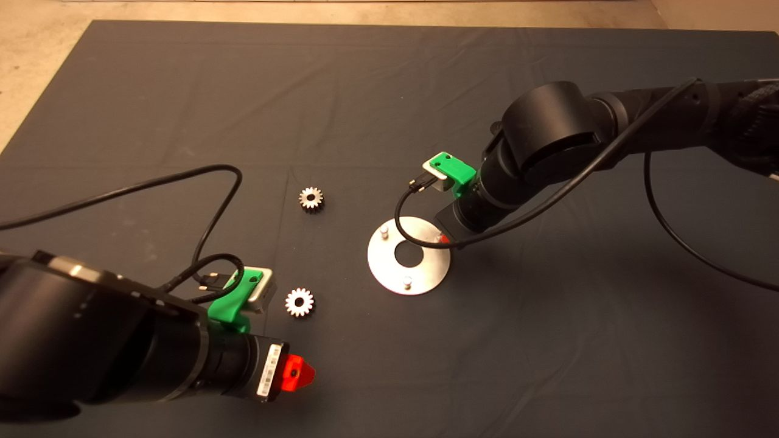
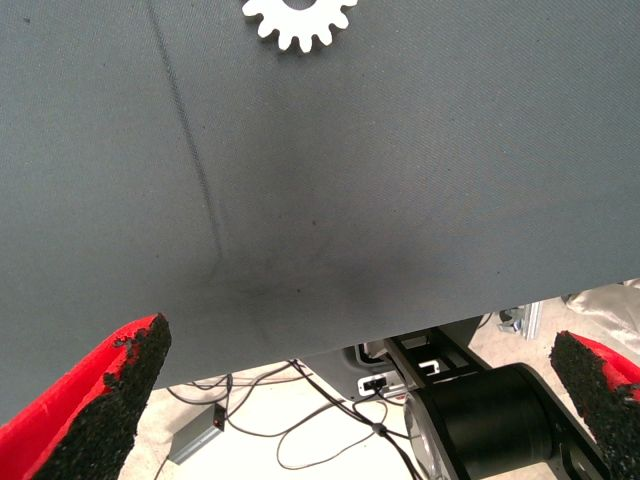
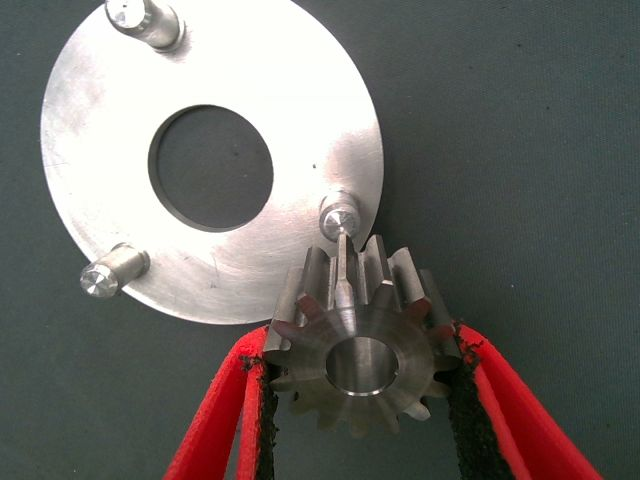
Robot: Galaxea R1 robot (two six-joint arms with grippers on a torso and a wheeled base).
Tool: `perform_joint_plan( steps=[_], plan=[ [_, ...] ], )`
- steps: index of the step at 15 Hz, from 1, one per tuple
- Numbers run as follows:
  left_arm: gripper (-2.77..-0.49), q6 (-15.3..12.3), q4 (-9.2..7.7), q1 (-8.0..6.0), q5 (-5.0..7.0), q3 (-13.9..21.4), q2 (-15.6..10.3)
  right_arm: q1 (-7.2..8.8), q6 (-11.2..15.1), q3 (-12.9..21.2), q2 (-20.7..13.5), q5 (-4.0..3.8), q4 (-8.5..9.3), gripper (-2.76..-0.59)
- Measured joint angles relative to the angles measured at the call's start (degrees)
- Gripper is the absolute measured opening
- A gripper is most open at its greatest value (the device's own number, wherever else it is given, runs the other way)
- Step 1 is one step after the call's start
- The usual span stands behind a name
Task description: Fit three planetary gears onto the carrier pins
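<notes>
The right gripper (image 3: 355,385) is clamped on one small silvery toothed planetary gear (image 3: 357,345), its two red fingers (image 3: 215,420) pressing black pads against opposite sides of the gear's teeth. The gear's centre bore faces the wrist camera. In the right wrist view the held gear sits just beside one of the short silver cylindrical carrier pins (image 3: 339,215), not seated on it; whether the teeth touch the pin cannot be determined.

The flat shiny round metal disc (image 1: 389,277) with a large centre hole lies on the dark mat (image 1: 389,91), right of centre. Three carrier pins stand upright on it: one at the far left (image 1: 384,232), one at the near edge (image 1: 407,281), and the third at the right edge, hidden in the head view under the right arm (image 1: 548,134). All three pins are bare.

Two further planetary gears lie flat on the mat, well apart from the disc on its left: one farther from the robot (image 1: 311,198), one nearer (image 1: 299,302). The nearer gear lies just beside the left arm's green camera mount (image 1: 234,298).

The left gripper (image 1: 296,372) hangs over the near part of the mat at the lower left, holding nothing. Its fingers (image 2: 100,400) stand wide apart, as the left wrist view shows. That view also shows the toothed edge of a gear (image 2: 299,22) on the mat and cables on the floor past the mat's edge
</notes>
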Motion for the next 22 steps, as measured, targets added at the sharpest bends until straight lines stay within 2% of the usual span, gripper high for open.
perform_joint_plan(
  steps=[4, 9, 10, 11, 14, 18, 22],
  plan=[
    [-0.5, 0.0, 0.0, 0.0, 0.0, 0.0, 0.02, -0.02, -0.15, -2.59, 1.0, -0.34, 0.02, -2.42],
    [-0.5, 0.0, 0.0, 0.0, -0.02, 0.0, 0.02, -0.32, -1.14, -3.83, 3.64, 0.3, 0.05, -2.42],
    [-0.5, 0.0, 0.0, 0.0, 0.0, 0.0, 0.02, -0.32, -1.25, -3.86, 3.56, -0.22, 0.02, -2.41],
    [-0.5, 0.0, 0.0, 0.0, -0.02, 0.0, 0.02, -0.33, -1.29, -3.86, 3.61, -0.34, 0.02, -2.42],
    [-0.5, 0.0, 0.0, 0.0, 0.0, 0.0, 0.02, -0.79, -1.32, -3.86, 3.61, -0.39, 0.05, -2.42],
    [-0.5, 0.0, 0.0, 0.0, 0.0, 0.0, 0.02, -2.23, -2.15, -3.86, 3.61, -0.67, 0.05, -2.42],
    [-0.5, 0.0, 0.0, 0.0, 0.0, 0.0, 0.02, -2.23, -2.35, -3.86, 3.61, -0.98, 0.08, -2.42]
  ],
)
